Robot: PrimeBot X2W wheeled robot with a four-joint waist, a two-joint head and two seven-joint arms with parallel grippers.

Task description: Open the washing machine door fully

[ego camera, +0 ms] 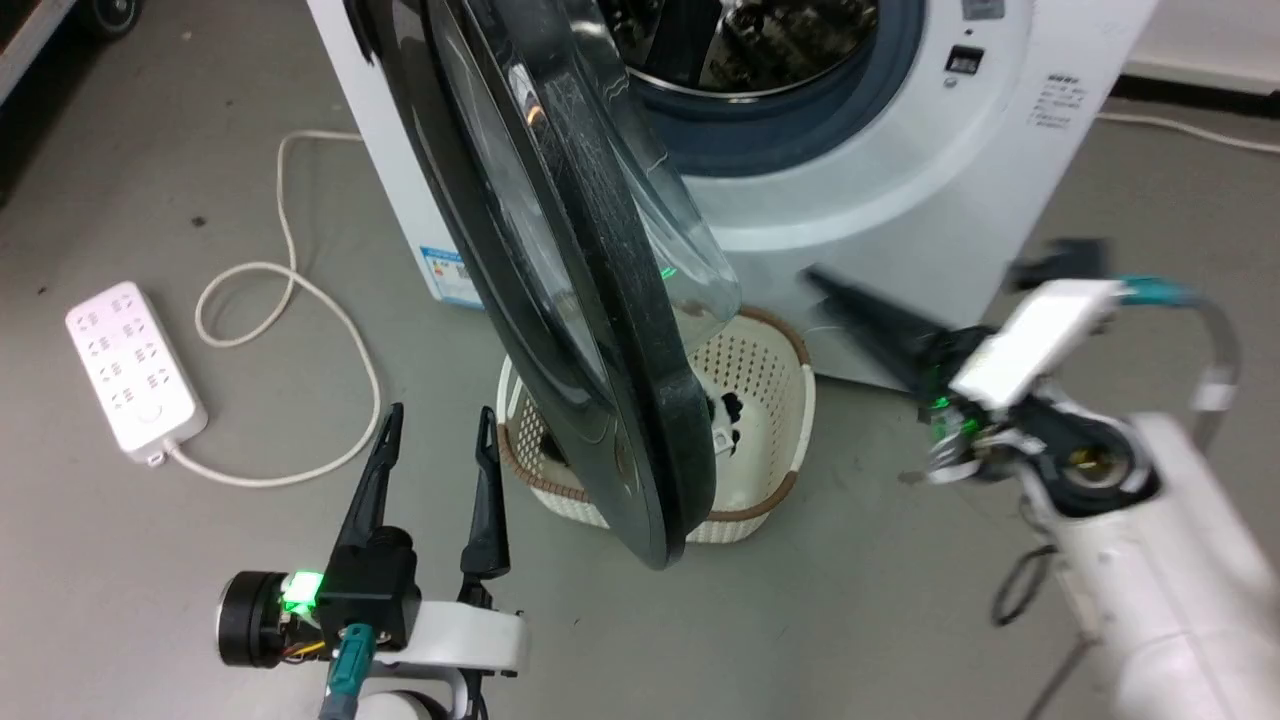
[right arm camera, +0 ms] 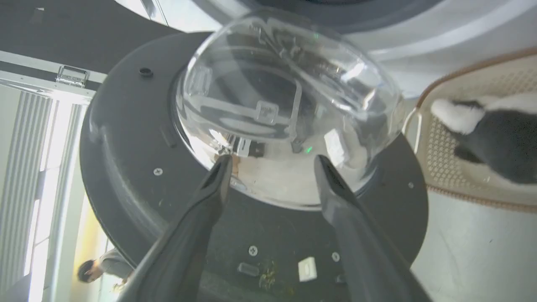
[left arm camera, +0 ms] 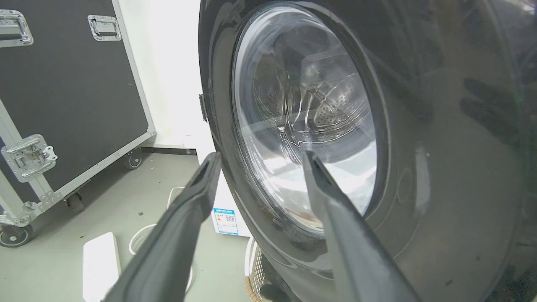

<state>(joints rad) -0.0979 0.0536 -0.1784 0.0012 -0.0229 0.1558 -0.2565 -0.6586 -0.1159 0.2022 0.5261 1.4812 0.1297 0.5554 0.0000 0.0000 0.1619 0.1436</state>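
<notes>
The washing machine door stands about half open, its black rim edge-on to the head view and its glass bowl facing the drum of the white washing machine. My left gripper is open, low on the door's outer side, apart from it. In the left wrist view, the left gripper points at the door and its window. My right gripper, blurred, reaches toward the door's inner side. The right wrist view shows it open, fingers spread before the glass bowl.
A cream basket sits on the floor under the door, holding a black-and-white item. A white power strip and its cable lie to the left. A black flight case stands further left. A person is far off.
</notes>
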